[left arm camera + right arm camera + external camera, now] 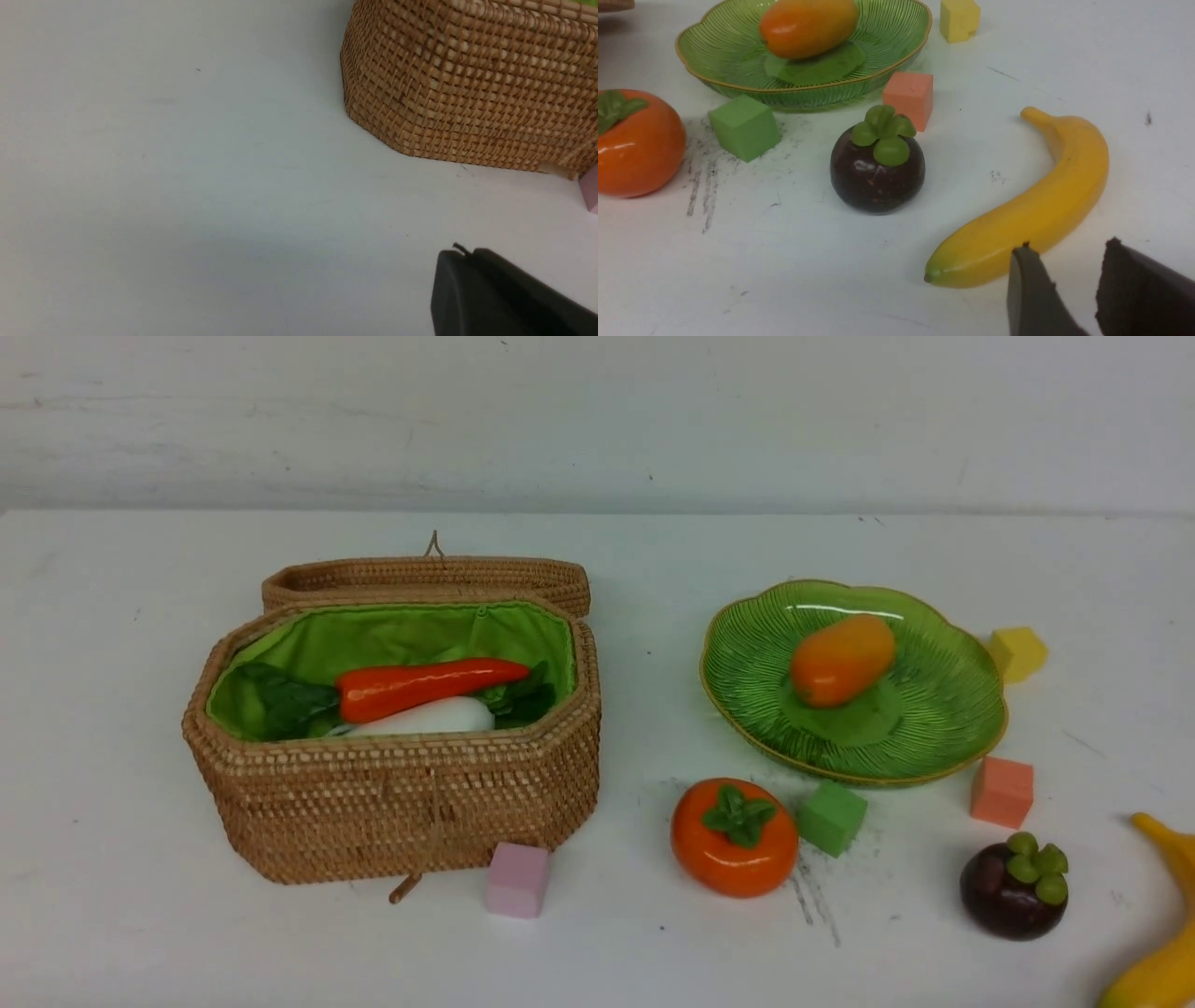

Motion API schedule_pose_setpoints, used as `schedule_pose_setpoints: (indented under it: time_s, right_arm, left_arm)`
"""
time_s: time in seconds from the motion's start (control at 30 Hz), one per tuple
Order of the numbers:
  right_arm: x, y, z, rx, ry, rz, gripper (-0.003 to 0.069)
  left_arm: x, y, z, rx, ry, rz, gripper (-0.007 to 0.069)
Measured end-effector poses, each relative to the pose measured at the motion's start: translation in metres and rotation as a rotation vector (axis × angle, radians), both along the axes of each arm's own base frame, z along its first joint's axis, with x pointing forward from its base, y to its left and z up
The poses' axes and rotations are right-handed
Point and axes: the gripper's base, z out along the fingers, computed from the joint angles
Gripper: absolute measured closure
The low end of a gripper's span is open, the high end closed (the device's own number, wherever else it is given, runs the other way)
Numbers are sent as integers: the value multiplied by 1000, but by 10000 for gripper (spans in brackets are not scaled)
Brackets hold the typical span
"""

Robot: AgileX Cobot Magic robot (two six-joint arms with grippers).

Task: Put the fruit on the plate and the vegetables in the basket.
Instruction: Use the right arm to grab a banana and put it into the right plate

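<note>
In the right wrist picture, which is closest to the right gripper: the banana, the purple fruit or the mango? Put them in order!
From the right gripper:
1. Banana, lying just beside the fingertips.
2. Purple fruit, on the table past the banana.
3. Mango, farthest, lying on the green plate.

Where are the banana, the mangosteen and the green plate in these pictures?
banana (pixel 1045 196): right wrist view, middle of its curved yellow body.
mangosteen (pixel 873 179): right wrist view, dark purple skin below the green lobes.
green plate (pixel 952 709): front view, bare ribbed surface near its right rim.
</note>
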Motion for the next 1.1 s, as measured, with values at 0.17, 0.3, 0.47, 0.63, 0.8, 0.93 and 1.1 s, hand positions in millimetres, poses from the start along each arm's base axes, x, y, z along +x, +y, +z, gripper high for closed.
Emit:
schedule_pose_setpoints:
  time_s: [0.17,0.3,0.47,0.63,0.8,0.93,1.1]
  right_arm:
    - [0,0,0,0,0,0,417]
    - [0,0,0,0,0,0,417]
    - [0,0,0,-3,0,0,417]
    - [0,-3,0,-82,8,-7,417]
    - [0,-4,0,-121,9,-10,417]
    - [2,-5,4,-145,-67,-20,417]
    - [4,-6,29,-118,-350,-53,417]
  left_arm:
    - [0,0,0,0,0,0,622]
    - [0,0,0,0,0,0,622]
    - [0,0,0,0,0,0,622]
    - [0,0,0,0,0,0,622]
    - [0,0,0,0,0,0,622]
    - [0,0,0,0,0,0,622]
    - [0,0,0,0,1,0,622]
